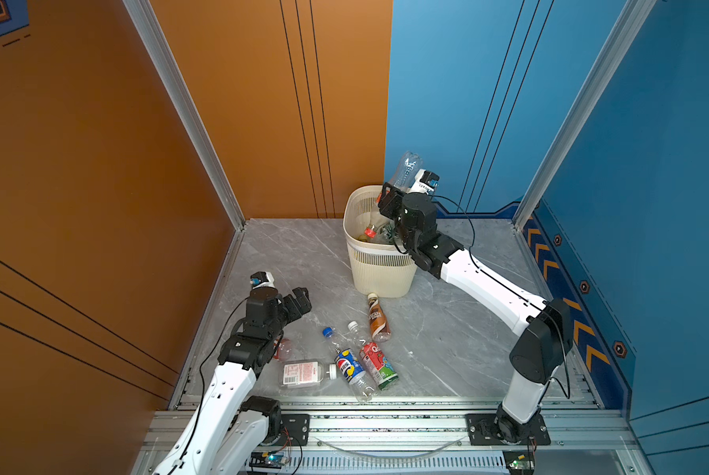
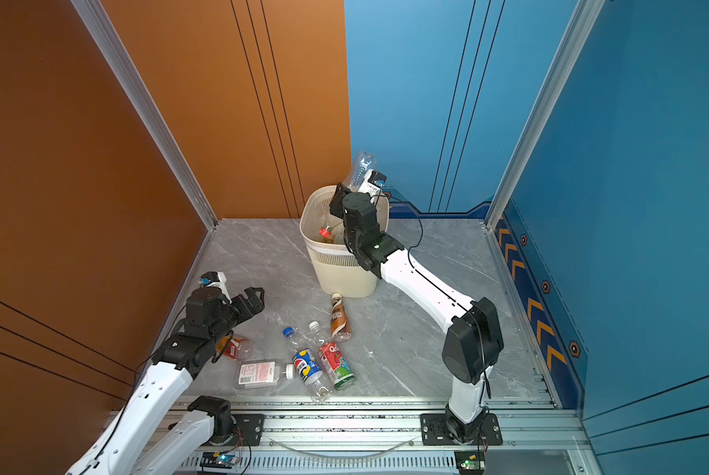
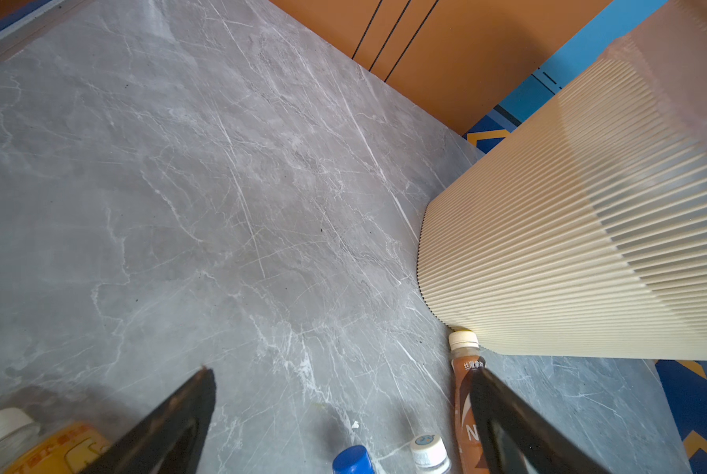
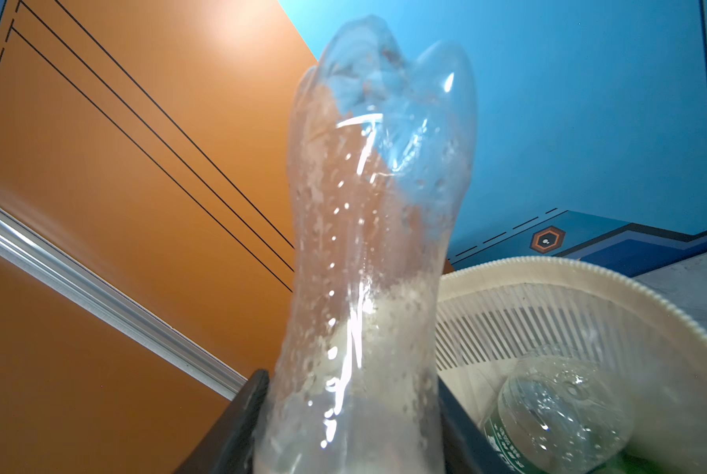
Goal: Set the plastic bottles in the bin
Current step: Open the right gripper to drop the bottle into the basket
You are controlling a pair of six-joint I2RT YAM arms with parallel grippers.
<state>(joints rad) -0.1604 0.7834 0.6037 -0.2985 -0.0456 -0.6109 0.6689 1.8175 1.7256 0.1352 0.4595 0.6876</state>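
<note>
Across the grey counter [image 1: 447, 329], five bottles [image 1: 350, 366] are lying loose in front of the bin [image 1: 379, 271], which is standing at the back with others already inside. Over its far rim the right gripper [image 1: 391, 195] is pinching a clear bottle [image 1: 407, 166], base upward, and its wrist is covering part of the opening. Well apart, the left gripper [image 1: 303, 299] is hovering spread above the counter, its arm hiding part of an orange-labelled bottle [image 1: 284, 348]. A brown bottle [image 1: 378, 318] is lying with its cap against the bin's foot.

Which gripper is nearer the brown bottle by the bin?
Left. The left gripper hangs open near the brown bottle; the right gripper holds a clear bottle above the bin.
</note>
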